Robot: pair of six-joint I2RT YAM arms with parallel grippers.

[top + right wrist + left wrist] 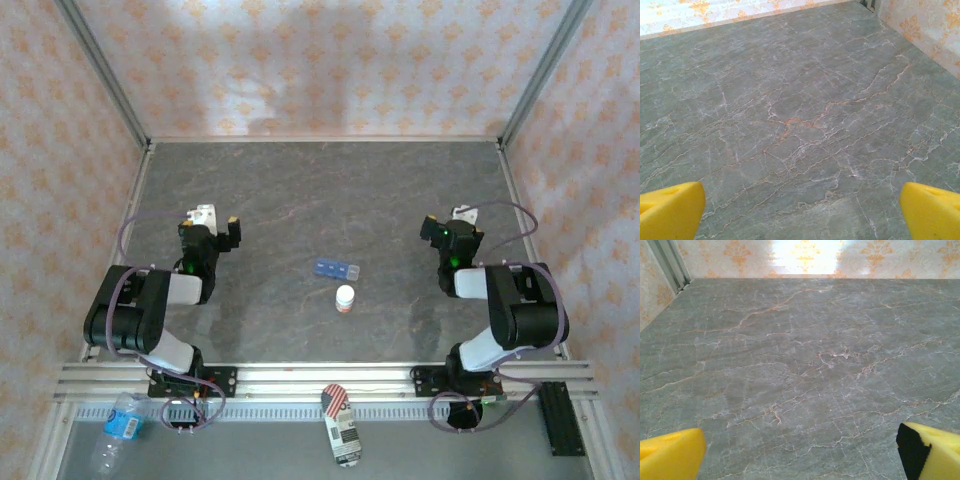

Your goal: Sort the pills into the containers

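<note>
Blue pill organiser (336,269) lies centre of the table (300,190) w/ a white bottle (345,298) just beside it — left gripper (220,222) & right gripper (447,220) hang wide open, empty, well apart either side — best to steady the pill organiser w/ one before working its lids.

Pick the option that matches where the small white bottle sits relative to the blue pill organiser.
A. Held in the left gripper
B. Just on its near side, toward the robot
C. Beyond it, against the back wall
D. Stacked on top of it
B: in the top view, the white bottle stands just on the robot's side of the blue pill organiser.
</note>
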